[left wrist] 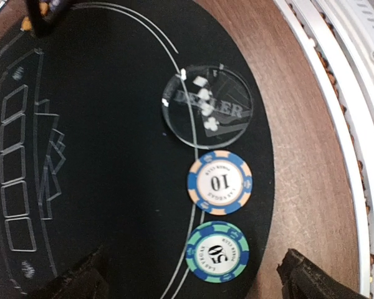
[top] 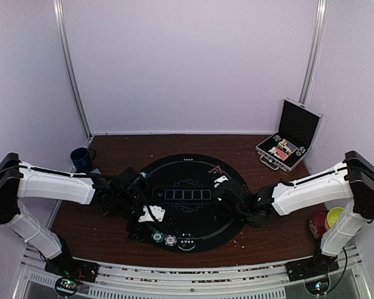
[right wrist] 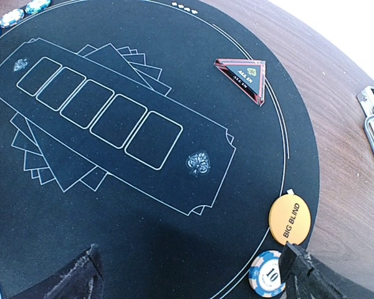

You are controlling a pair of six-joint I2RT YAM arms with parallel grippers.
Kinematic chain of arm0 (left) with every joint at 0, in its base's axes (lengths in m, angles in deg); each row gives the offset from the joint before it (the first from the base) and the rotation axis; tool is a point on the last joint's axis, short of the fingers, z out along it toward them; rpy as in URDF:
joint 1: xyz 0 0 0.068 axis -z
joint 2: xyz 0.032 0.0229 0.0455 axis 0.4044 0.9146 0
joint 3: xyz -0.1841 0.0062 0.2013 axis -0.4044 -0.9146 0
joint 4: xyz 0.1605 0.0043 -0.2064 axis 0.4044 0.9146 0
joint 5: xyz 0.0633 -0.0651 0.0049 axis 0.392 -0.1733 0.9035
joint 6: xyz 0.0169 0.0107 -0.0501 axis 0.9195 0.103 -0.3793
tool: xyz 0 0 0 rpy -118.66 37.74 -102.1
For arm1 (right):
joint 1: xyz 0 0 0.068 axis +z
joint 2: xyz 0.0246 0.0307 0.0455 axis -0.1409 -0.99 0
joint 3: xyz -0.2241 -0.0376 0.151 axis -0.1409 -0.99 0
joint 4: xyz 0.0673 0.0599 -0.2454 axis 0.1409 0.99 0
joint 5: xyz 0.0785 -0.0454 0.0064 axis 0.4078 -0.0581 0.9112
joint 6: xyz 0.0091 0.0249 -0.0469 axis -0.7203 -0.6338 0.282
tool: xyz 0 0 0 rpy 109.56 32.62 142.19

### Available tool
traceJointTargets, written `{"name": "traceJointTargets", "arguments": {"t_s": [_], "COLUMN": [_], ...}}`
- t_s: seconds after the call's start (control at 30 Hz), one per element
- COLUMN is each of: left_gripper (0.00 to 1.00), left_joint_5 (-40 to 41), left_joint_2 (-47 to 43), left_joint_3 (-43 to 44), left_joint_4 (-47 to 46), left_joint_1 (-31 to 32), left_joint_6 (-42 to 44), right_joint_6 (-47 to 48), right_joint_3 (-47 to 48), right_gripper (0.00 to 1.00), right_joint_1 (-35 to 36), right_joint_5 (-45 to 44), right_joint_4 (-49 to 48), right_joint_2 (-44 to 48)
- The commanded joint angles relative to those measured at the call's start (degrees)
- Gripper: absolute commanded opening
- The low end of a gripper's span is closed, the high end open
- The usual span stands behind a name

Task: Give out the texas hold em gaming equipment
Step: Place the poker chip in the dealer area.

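**Black felt poker mat (top: 193, 165) on a brown wooden table (top: 93, 230), both grippers empty**

The left gripper (left wrist: 193, 277) hangs with its jaws wide apart, clamping nothing. Under it, in a row by the mat's rim, lie a green-and-blue striped 50 chip (left wrist: 217, 252), a blue-and-cream 10 chip (left wrist: 219, 184) and a clear round dealer button (left wrist: 207, 107).

The right gripper (right wrist: 193, 274) is equally spread over bare felt. Another 10 chip (right wrist: 268, 274) lies just beside one finger. Beyond it are the orange big-blind disc (right wrist: 291, 219) and the red all-in triangle (right wrist: 242, 75).

The open silver-edged case (top: 290, 140) holds chips.

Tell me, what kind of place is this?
Probably a robot test booth set up for poker: plain white walls, a round black poker mat, a clear dealer button, an open chip case.
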Motion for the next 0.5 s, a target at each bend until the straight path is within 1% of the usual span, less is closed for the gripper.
{"name": "traceJointTargets", "arguments": {"t_s": [0.0,0.07,0.2,0.33,0.47], "left_gripper": [0.98,0.98,0.98,0.98,0.98], "left_joint_5": [3.0,3.9,5.3,12.3,16.8], "left_joint_2": [-6.5,-9.4,-14.5,-20.0,-26.8], "left_joint_3": [0.0,0.6,2.8,2.9,-0.4], "left_joint_4": [-1.9,-1.8,0.0,1.2,1.9], "left_joint_1": [-0.5,-2.4,-9.4,-17.3,-23.9], "left_joint_6": [-2.1,-2.9,-5.9,-10.0,-13.5], "right_joint_6": [0.5,0.5,0.4,0.0,-1.4], "right_joint_3": [0.4,0.5,0.5,0.9,2.3], "right_gripper": [1.0,1.0,1.0,1.0,1.0], "right_joint_1": [0.3,0.2,0.3,0.5,1.5], "right_joint_5": [-0.4,-0.4,-0.5,0.0,-0.9], "right_joint_4": [-0.1,-0.1,-0.1,0.0,1.5], "right_joint_2": [-0.7,-0.6,-0.6,-1.2,-2.0]}}
